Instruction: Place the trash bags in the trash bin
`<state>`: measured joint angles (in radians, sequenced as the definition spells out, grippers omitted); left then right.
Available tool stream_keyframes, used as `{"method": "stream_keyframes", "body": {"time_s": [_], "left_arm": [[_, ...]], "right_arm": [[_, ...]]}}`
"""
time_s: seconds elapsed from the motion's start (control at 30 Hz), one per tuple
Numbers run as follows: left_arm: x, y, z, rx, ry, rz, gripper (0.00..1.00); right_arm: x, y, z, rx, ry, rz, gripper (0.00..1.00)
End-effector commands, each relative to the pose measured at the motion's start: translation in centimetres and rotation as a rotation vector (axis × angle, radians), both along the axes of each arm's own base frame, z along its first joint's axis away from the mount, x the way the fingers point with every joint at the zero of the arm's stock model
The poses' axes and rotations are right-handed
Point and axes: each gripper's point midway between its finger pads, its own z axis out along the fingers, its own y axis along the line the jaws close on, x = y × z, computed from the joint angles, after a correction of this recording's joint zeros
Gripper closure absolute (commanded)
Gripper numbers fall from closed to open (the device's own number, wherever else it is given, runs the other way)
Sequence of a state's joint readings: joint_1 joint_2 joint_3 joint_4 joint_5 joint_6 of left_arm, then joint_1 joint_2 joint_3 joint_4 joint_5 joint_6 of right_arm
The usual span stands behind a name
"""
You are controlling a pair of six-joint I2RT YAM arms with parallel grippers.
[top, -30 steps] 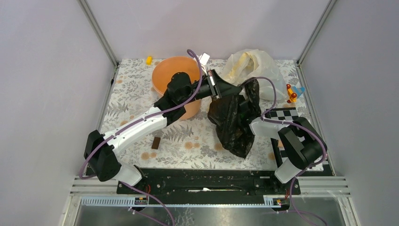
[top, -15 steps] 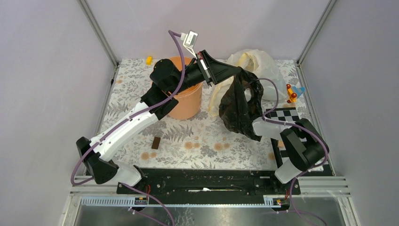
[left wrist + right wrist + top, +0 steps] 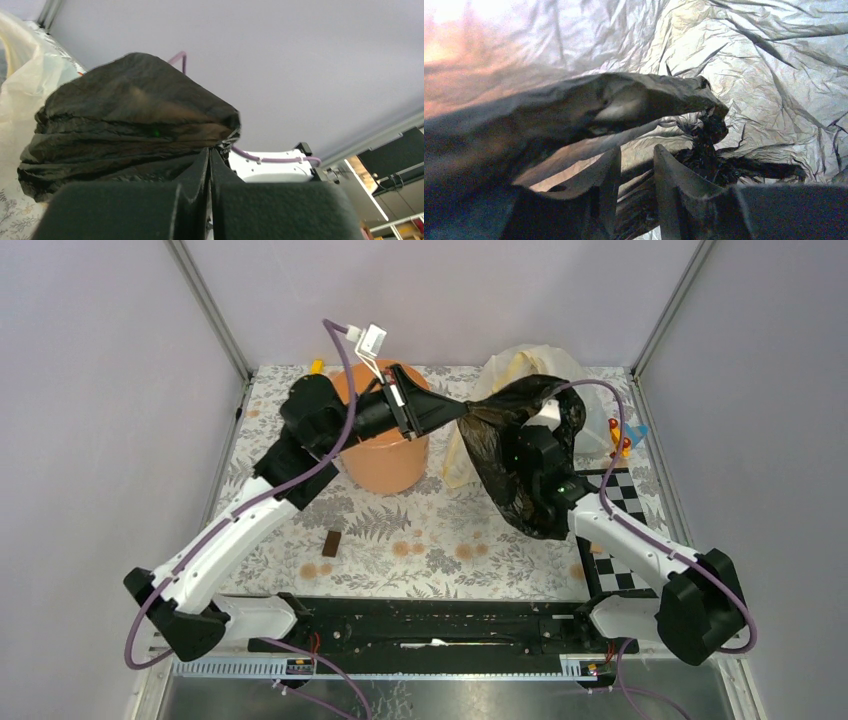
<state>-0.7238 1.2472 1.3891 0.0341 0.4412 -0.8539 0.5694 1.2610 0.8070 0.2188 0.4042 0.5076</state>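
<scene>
Bag (image 3: 515,465) aloft from overhead, hanging just right of the bin (image 3: 385,465), not in it. Left gripper (image 3: 460,411) pinches its stretched corner, and the right arm (image 3: 625,540) reaches into the folds. Left wrist: fingers (image 3: 192,195) clamped tight on black plastic, white bag (image 3: 20,85) behind. Right wrist: right gripper (image 3: 636,165) sits inside the bag, jaws apart, crinkled film all round, nothing clamped.

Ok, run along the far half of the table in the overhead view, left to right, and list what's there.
small yellow piece → trash bin → cream-white trash bag → small colourful toy. The black bag hangs in the air over the cream-white one, so it is left out.
</scene>
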Motion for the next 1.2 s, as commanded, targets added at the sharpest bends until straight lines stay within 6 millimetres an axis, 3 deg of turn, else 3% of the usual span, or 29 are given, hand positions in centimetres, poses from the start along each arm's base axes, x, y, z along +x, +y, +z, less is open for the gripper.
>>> {"method": "stream_keyframes", "body": {"time_s": [0.0,0.23,0.37,0.53,0.77,0.93,1.03,1.17], "left_arm": [[-4.8,3.9,8.7,-0.093,-0.211,-0.023,1.0],[-6.8,8.8,14.4,-0.08,-0.385,0.147,1.0],[-7.7,11.3,17.2,-0.08,-0.478,0.236,1.0],[-6.7,13.1,18.3,-0.051,-0.529,0.362,1.0],[-1.5,18.1,16.7,0.052,-0.481,0.761,1.0],[2.8,19.3,12.5,0.256,-0.462,0.943,1.0],[3.7,20.4,11.8,0.298,-0.444,1.016,1.0],[3.1,22.3,13.7,0.277,-0.454,1.094,1.0]], "right_arm": [[0.3,-1.1,5.1,-0.054,-0.059,-0.024,0.62],[1.7,3.7,14.9,0.02,-0.159,0.171,0.62],[2.1,8.1,18.2,0.011,-0.186,0.282,0.69],[2.7,14.4,19.8,0.001,-0.189,0.407,0.76],[5.5,21.0,16.1,-0.047,-0.093,0.484,0.87],[7.2,23.1,11.6,-0.118,-0.002,0.5,0.9],[7.6,23.8,9.2,-0.157,0.049,0.522,0.92],[7.2,25.2,7.9,-0.19,0.069,0.567,0.92]]}}
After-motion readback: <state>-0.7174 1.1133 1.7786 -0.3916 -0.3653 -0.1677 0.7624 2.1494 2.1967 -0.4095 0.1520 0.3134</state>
